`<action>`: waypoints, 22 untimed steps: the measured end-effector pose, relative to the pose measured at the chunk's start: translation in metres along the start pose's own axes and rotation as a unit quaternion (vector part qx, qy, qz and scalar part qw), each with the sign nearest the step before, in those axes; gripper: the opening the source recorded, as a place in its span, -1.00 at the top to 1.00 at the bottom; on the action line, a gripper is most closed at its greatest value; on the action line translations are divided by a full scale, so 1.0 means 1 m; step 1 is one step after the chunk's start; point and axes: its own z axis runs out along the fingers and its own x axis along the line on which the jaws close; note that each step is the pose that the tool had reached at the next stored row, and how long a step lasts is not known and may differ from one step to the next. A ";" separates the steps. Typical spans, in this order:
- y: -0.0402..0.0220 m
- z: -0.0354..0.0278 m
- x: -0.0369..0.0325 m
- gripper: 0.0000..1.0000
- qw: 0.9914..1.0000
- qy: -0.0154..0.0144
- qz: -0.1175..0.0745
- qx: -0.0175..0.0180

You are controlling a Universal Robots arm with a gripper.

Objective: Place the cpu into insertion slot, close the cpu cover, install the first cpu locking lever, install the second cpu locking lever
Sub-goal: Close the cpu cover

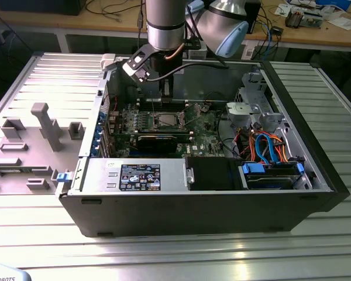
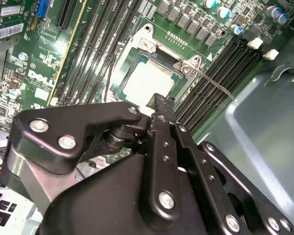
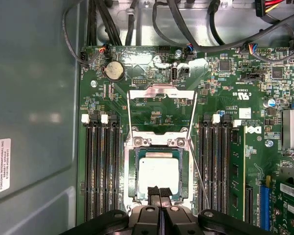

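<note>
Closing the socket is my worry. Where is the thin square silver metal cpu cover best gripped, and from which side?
Probably pinch the cpu cover at its free end bar, opposite the hinge beside the silvery-grey square cpu, coming from above: it is swung open, and its large window leaves only thin rails elsewhere.

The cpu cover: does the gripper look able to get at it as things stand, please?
Probably yes: the cpu cover stands open beyond the seated cpu, nothing lies across it, and the gripper hangs close by.
</note>
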 end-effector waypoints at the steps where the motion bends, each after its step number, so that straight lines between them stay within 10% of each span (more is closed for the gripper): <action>1: 0.0000 0.0000 0.0000 0.79 1.000 0.000 0.000 0.000; 22: 0.0077 -0.0003 -0.0001 0.79 1.000 0.000 0.000 0.002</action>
